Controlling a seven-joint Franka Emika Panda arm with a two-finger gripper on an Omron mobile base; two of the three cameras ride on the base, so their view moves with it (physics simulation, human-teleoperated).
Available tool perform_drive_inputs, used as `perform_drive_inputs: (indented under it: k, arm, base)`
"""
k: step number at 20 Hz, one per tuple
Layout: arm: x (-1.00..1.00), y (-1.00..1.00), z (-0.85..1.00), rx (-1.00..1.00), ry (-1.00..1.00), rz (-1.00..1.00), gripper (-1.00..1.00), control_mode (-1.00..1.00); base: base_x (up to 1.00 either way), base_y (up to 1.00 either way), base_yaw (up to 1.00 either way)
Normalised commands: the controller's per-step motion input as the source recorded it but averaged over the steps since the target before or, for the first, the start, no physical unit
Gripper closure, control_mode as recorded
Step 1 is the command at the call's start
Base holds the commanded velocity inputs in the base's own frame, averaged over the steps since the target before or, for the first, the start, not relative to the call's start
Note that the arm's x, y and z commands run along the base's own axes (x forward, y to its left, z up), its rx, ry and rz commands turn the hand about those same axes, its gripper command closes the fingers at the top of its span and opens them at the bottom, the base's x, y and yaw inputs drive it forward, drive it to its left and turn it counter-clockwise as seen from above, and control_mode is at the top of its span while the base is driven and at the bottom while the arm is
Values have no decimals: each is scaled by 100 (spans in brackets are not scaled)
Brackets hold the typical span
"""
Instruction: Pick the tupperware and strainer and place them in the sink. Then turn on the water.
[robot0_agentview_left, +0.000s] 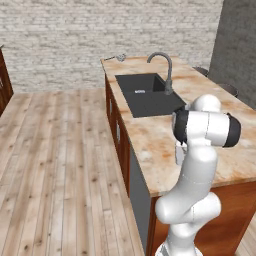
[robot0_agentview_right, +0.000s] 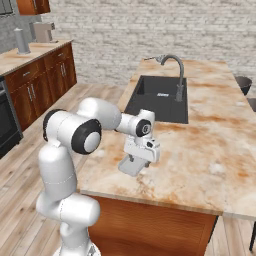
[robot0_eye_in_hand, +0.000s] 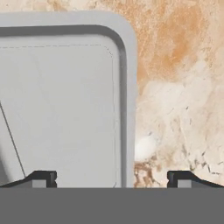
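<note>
The gripper stands wide open and empty, directly above the right rim of the tupperware. It should descend straight, one finger inside the rim, one outside, then close. The sink lies well beyond.

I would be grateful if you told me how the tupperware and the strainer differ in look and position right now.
The tupperware is a flat pale grey container with rounded corners; the strainer is a small silvery thing with a thin handle. The tupperware lies at the counter's near end, under the open claw, with one rim between its tips; the strainer lies at the far end, beyond the sink. Both rest on the counter, outside the sink.
</note>
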Motion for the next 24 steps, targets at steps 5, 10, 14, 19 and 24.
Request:
perform_drive_inputs:
  k: [5, 10, 14, 19, 24]
  arm:
    - [0, 0, -11, 0, 8, 0, -100, -100]
    - [3, -6, -18, 1, 4, 0, -100, -100]
    - [6, -9, -14, 0, 3, -1, -100, -100]
    - [7, -6, -12, 1, 3, 0, -100, -100]
    - [5, -7, -39, 2, 0, 0, -100, -100]
  base:
    - [0, 0, 0]
    - [0, 0, 0]
    - [0, 0, 0]
    - [0, 0, 0]
    - [0, 0, 0]
